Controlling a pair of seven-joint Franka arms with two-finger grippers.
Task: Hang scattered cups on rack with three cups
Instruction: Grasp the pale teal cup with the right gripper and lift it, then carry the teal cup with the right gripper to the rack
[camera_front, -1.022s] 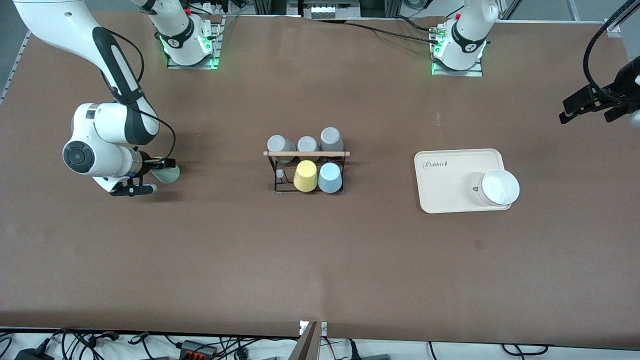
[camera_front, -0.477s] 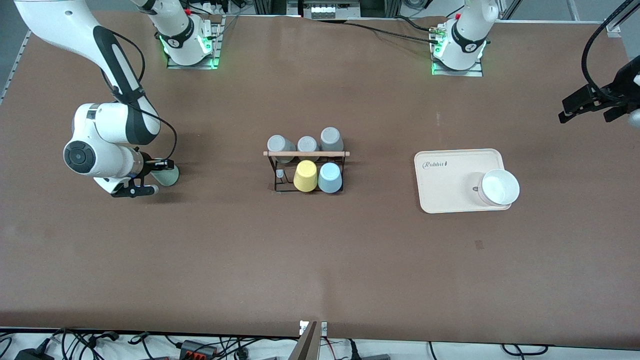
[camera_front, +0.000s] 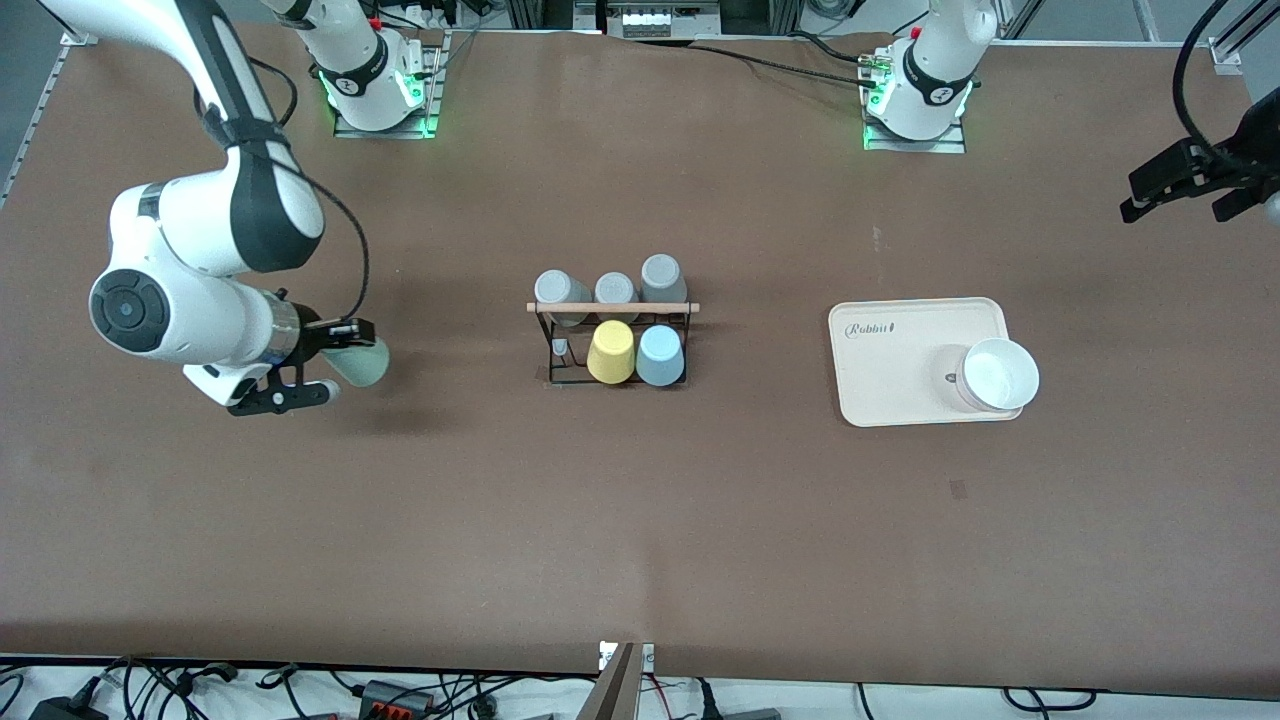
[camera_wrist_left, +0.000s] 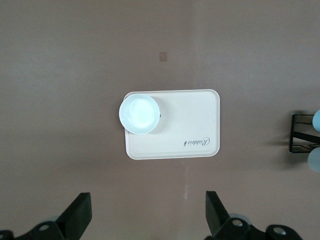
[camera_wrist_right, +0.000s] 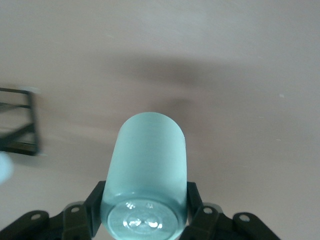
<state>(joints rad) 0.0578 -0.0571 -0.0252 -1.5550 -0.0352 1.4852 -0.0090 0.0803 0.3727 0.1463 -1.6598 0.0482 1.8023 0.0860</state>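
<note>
Toward the right arm's end of the table, you see the right gripper (camera_front: 318, 362) clamped on the mint green cup (camera_front: 357, 362), lifted clear of the surface. Your rack (camera_front: 612, 340) carries the light blue cup (camera_front: 660, 356) beside the yellow cup (camera_front: 611, 352). Your left gripper (camera_wrist_left: 147, 215) waits, fingers spread wide, holding nothing.

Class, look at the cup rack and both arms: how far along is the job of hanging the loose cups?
Done: the light blue cup already sits on the rack, beside the yellow cup.
In hand: the right gripper is shut on the mint green cup, lifted over the table toward the right arm's end.
Left: carrying that cup to the rack's free peg. The left gripper waits open.
</note>
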